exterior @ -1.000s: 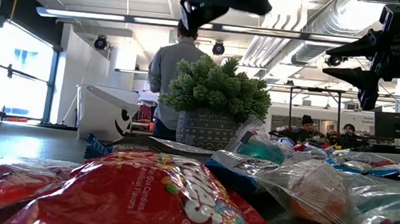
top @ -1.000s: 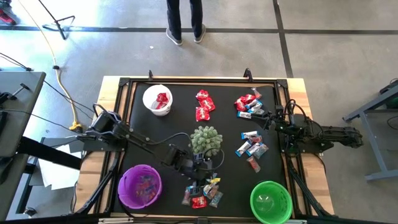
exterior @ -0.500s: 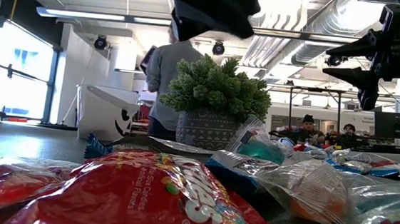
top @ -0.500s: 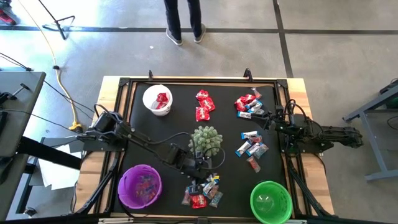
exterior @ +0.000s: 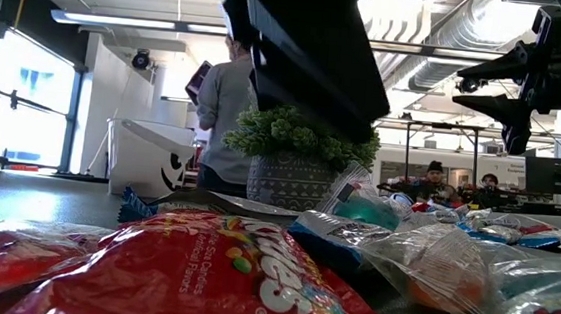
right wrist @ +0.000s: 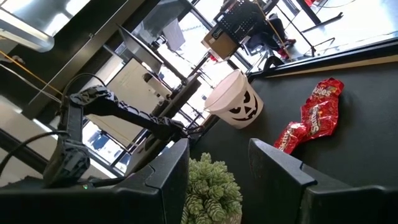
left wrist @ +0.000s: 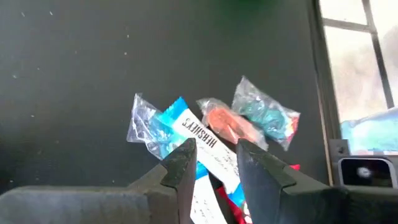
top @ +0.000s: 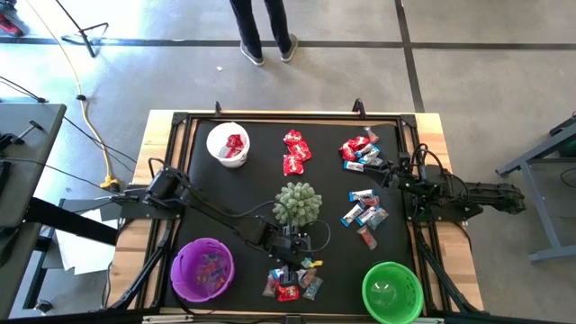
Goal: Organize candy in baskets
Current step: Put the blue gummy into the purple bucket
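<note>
Candy (left wrist: pixel 205 140) lies directly in front of our left hand (left wrist: pixel 214 163), which is lowered over the small pile near the front edge of the bench (top: pixel 261 184), between the purple basket (top: pixel 202 270) and the green basket (top: pixel 392 291). In the left wrist view the two fingers (left wrist: pixel 183 165) stand a narrow gap apart, one on each side of a blue-and-white wrapped bar; we cannot tell whether they press on it. Just beyond the bar lie a clear packet with an orange sweet and a clear packet with a teal one, with a blue-and-silver piece beside them.

Behind the pile, near the middle of the bench, stands the spiky pale-green potted plant. The white basket (top: pixel 228 144) sits at the far left and holds a red packet. Red packets (top: pixel 295 151) lie to its right on the black surface. A mixed red and blue group (top: pixel 361 151) lies at the far right, and a blue-and-silver group (top: pixel 364 212) sits closer in.

Our right hand (top: pixel 400 177) waits at the right edge of the bench, raised above it, fingers (right wrist: pixel 173 168) set wide with nothing between them.

A person (top: pixel 265 27) stands on the floor beyond the far side of the bench.
</note>
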